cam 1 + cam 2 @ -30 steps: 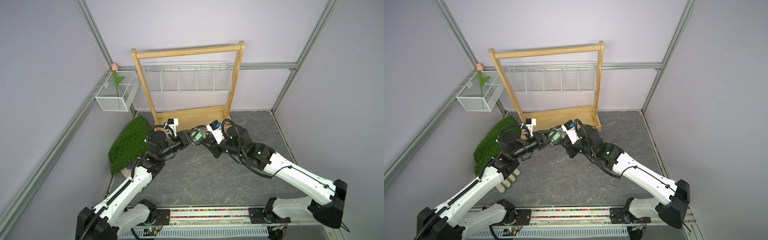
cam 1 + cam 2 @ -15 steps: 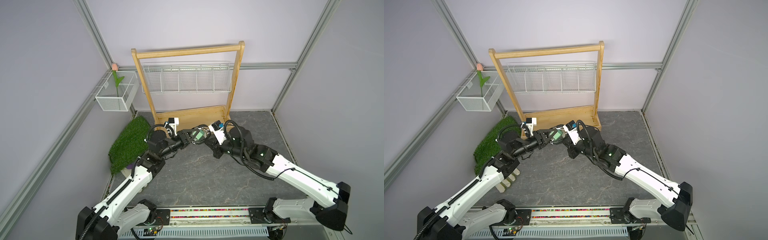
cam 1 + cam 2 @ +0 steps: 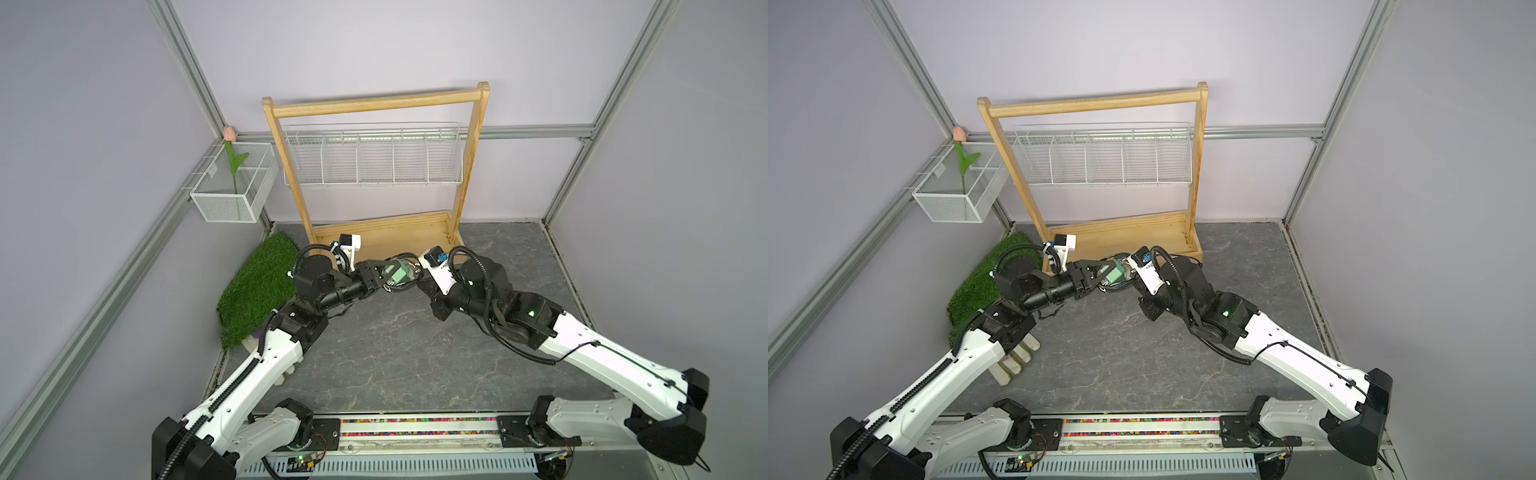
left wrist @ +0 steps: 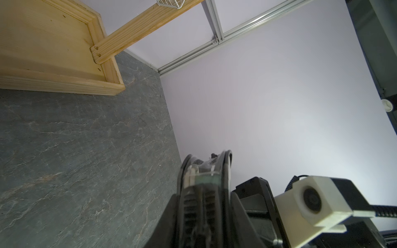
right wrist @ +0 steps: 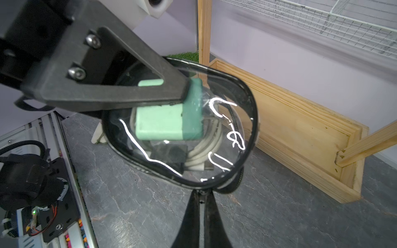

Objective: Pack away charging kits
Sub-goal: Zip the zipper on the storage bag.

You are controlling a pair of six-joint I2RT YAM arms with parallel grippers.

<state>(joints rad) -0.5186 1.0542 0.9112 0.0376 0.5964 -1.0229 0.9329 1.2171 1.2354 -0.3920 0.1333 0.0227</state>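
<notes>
Visibly, right gripper [image 5: 202, 193] pinches pouch [image 5: 251, 120]; charger [image 5: 160, 124] (mint-green) inside.

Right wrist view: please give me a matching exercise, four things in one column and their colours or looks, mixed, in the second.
Things:
1. charger
2. cable
3. pouch
4. rack

Looks:
A. wooden
B. clear, black rim
C. mint green
D. white, coiled

Pairs: 1-C, 2-D, 3-B, 4-A

Charger block [image 5: 163, 125] is mint-green, cable coil [image 5: 207, 148] white, pouch [image 5: 254, 120] clear with black rim.
</notes>
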